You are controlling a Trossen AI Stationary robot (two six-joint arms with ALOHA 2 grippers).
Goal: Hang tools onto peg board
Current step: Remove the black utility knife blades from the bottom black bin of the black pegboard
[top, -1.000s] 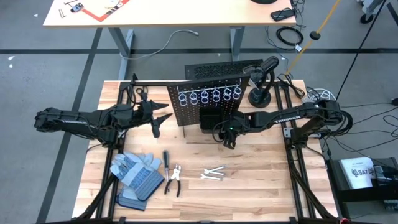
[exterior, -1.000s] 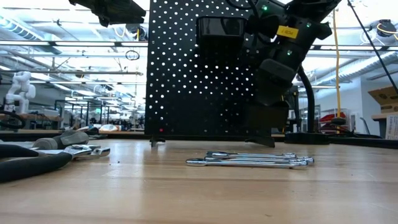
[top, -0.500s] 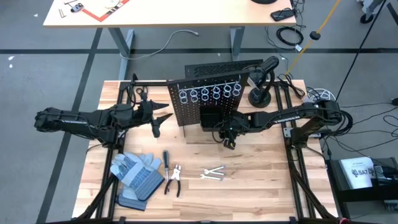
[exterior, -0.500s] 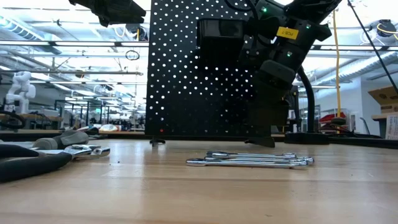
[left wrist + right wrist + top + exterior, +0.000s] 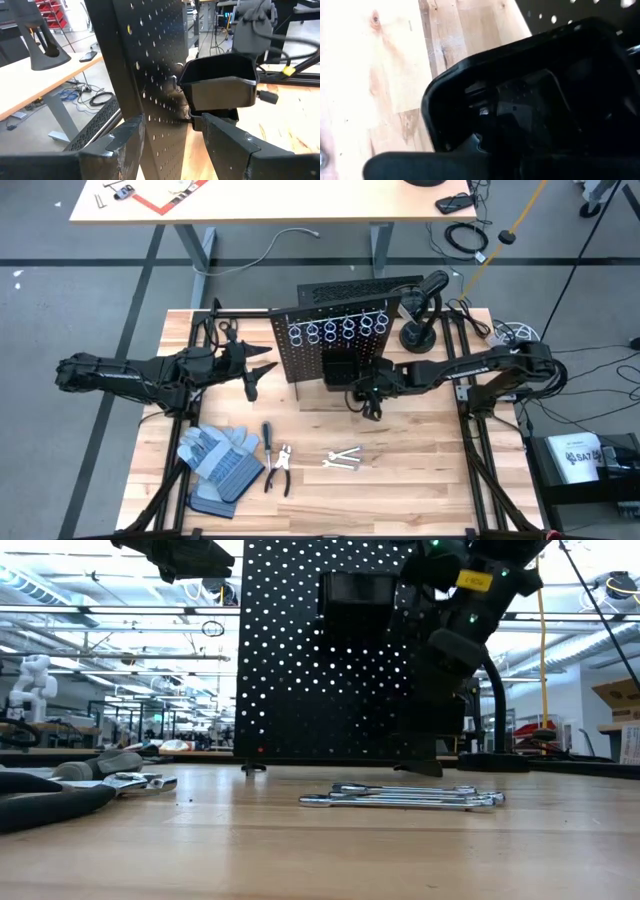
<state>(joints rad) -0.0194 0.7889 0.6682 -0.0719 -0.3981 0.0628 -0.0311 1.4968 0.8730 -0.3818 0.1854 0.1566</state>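
Jaws: left gripper [image 5: 170,145] spread, empty; right gripper [image 5: 371,406] state cannot tell | right gripper at frame centre, apparently at a black bin [image 5: 530,85] on the peg board [image 5: 330,345] | wrenches [image 5: 343,459] lie below it, long axis left-right; right arm nearer.

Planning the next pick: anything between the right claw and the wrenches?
Nothing visible. The right claw hangs by the peg board's bins; only bare table separates it from the wrenches.
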